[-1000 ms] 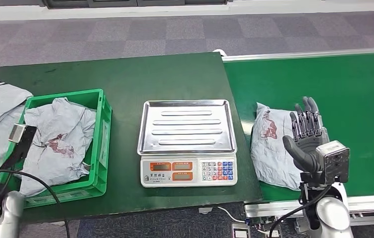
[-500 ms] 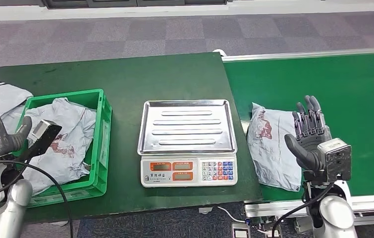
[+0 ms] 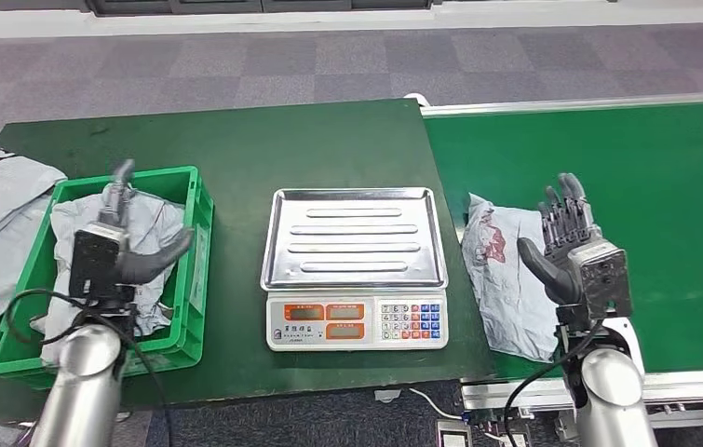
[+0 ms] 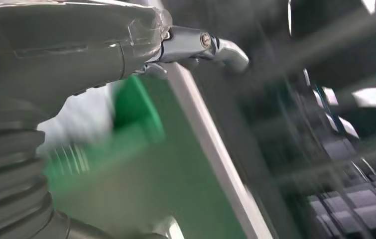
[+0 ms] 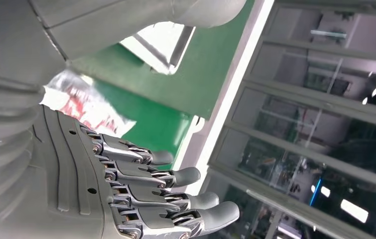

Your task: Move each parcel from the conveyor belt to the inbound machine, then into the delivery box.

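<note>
Grey parcel (image 3: 507, 279) beside belt (image 3: 664, 186) edge

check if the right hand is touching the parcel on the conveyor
Cannot tell. In the head view the right hand overlaps the parcel's edge, fingers spread, but neither that nor the right wrist view shows contact or a gap.

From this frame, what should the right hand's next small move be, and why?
Probably bring the right hand down and toward the scale to close on the grey parcel. That parcel lies on the conveyor belt beside the open hand, the scale tray is bare, and the left hand hovers over the green crate.
</note>
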{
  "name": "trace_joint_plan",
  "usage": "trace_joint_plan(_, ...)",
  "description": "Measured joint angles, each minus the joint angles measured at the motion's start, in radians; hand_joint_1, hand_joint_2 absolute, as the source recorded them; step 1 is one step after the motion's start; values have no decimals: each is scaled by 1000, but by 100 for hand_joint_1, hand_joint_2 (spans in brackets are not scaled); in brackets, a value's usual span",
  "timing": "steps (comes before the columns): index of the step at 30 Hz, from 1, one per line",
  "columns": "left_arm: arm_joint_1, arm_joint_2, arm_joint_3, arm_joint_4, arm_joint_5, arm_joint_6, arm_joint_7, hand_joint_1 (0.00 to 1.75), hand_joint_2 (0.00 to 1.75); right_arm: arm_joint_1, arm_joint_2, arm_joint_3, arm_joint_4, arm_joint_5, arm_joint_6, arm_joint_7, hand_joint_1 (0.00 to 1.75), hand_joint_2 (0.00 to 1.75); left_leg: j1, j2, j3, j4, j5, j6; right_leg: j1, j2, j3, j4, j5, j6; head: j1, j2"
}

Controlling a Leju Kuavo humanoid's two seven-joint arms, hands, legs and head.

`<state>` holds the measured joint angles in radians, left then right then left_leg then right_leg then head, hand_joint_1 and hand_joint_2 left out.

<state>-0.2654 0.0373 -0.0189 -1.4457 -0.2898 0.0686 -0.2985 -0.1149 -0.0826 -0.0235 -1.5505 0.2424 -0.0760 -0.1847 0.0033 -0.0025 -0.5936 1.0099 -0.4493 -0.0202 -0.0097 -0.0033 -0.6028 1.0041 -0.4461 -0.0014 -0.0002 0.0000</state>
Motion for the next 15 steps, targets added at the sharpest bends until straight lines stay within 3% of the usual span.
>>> trace_joint_plan(6,-25,-22,-74,32,70,6,-2,0,175,-6,13,11,17,8,-7,4,0,175,0,2,0,0,0,0,0,3,-1,0,0,0,0,0)
trace_joint_plan(9,-41,-32,-99,49,116,-45,3,0,175,-13,16,11,29,36,-35,32,0,175,0,1,0,0,0,0,1,1,-1,0,0,0,0,0)
trace_joint_plan(15,-136,-94,-198,149,167,-84,36,0,175,-79,-1,-2,141,238,-158,160,0,175,0,1,0,0,1,0,-2,1,-1,0,2,2,0,0)
